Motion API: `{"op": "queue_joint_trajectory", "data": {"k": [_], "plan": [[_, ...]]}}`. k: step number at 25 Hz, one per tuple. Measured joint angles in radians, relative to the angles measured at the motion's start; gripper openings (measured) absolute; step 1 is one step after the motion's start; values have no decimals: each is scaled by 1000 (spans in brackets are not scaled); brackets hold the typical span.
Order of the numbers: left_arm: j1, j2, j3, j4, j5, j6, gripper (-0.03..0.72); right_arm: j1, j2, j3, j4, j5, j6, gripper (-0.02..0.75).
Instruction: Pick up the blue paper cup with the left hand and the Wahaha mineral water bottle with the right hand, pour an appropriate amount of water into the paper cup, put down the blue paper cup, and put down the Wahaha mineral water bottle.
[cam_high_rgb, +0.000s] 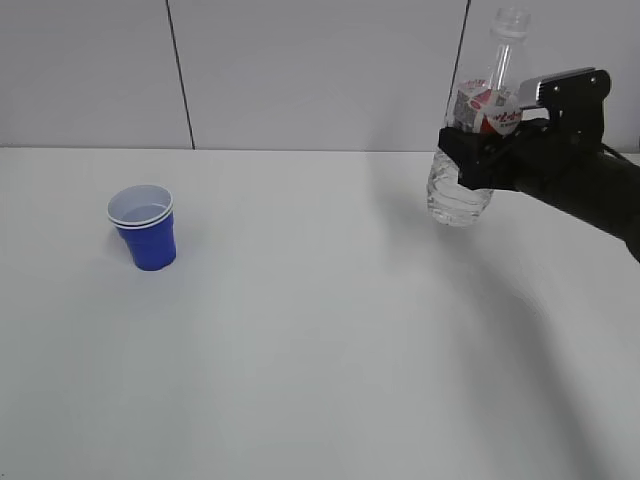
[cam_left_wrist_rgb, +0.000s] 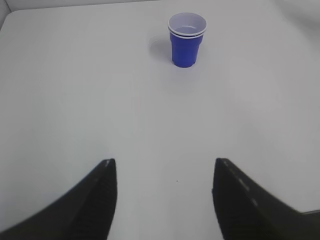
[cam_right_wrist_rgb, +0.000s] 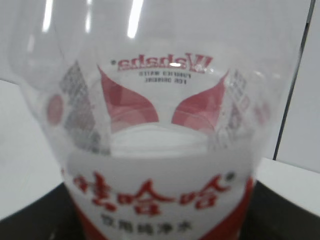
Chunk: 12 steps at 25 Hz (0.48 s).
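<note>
Cup (cam_high_rgb: 144, 228): upright on table (cam_high_rgb: 320, 350), far left, already used and set back down.
Left gripper (cam_left_wrist_rgb: 162, 197): jaws apart, empty, well clear of cup.
Bottle (cam_high_rgb: 474, 130): lifted clear of table, far right, near upright, capless.
Right gripper (cam_high_rgb: 482, 150): clamped on bottle at label.
Outstanding: bottle set-down.

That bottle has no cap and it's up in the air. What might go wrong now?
1. The Wahaha mineral water bottle is held open-necked above the table by the right tool; tilting could spill water.
2. The blue paper cup stands alone, and looks light; the open left tool, apart from it, might knock it over.
</note>
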Motion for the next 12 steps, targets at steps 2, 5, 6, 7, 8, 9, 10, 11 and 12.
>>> {"op": "queue_joint_trajectory", "data": {"k": [2,5,6,7,8,9,10,11,12], "plan": [[0,0,0,0,0,2,458,0,45,-29,0,0,-7,431],[0,0,0,0,0,2,450,0,115,-67,0,-2,-23,431],[0,0,0,0,0,2,447,0,139,-75,0,-5,-24,431],[0,0,0,0,0,2,446,0,161,-81,0,-13,-26,431],[0,0,0,0,0,2,446,0,177,-83,0,-29,-25,431],[0,0,0,0,0,2,445,0,193,-83,0,-37,-25,431],[0,0,0,0,-1,2,445,0,205,-84,0,-45,-27,431],[0,0,0,0,-1,2,445,0,205,-84,0,-45,-27,431],[0,0,0,0,-1,2,445,0,216,-87,0,-54,-27,431]]}}
